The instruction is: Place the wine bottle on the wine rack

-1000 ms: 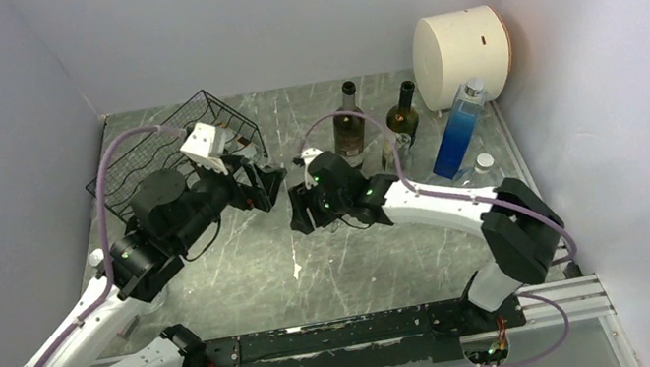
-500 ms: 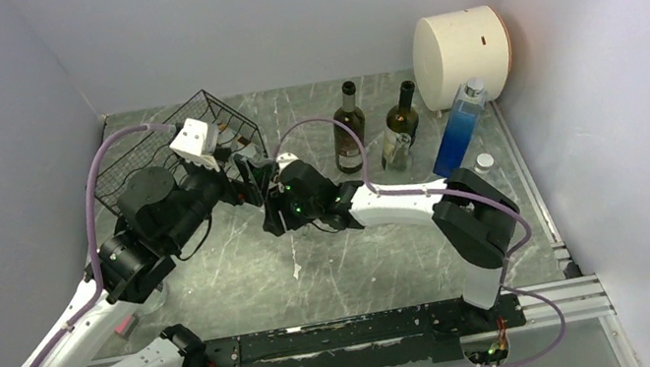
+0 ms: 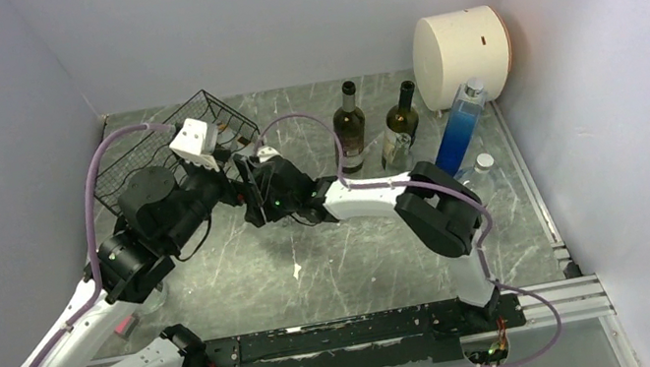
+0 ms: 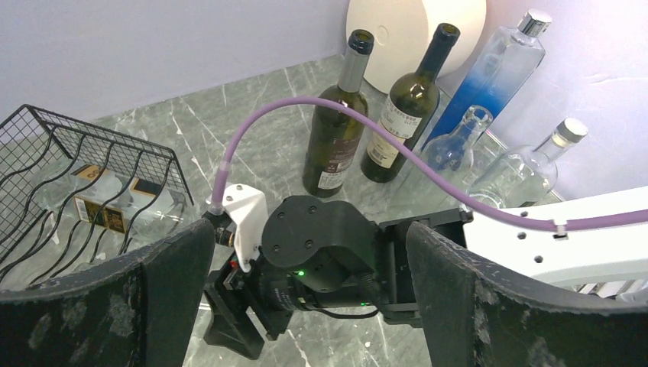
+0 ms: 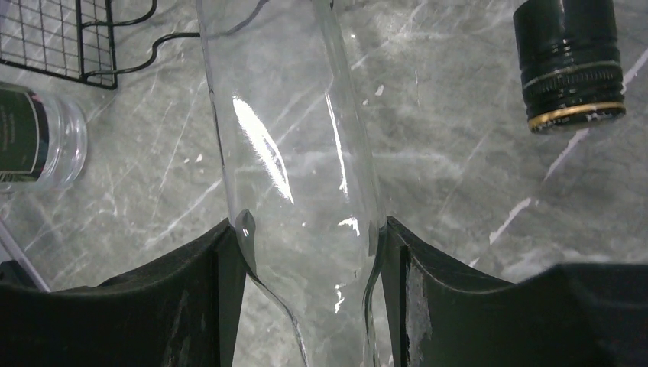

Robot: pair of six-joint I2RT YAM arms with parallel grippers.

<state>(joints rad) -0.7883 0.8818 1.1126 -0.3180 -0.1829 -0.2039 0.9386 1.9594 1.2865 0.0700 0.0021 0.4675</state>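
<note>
Starting at the rack (image 3: 138, 160), we see it sits far left with one labelled bottle (image 4: 115, 200) lying in its wire waves. The other waves we can see look free.

Just right of the rack, the left gripper (image 4: 309, 229) stands wide apart with nothing between its fingers. It faces the back of the right gripper (image 5: 309, 237), close to it.

The right gripper is clamped on the clear bottle (image 5: 290, 138), its fingers pressed to the glass on both sides. The bottle is therefore not yet on the rack. It is just off the rack's near right corner and reaches away from the gripper towards the wire edge. We cannot tell whether it is lifted off the table.

Further right of the rack, two dark bottles (image 3: 350, 129) stand upright, well apart from the action.

We judge the step in hand to be the carry-in, with the bottle gripped and brought up to the rack. The next move calls for laying the bottle along a free wave beside the labelled one. It must clear the wire rim and the left gripper crowding that corner. If a handover is meant, the left fingers must close on the glass before the right lets go.
</note>
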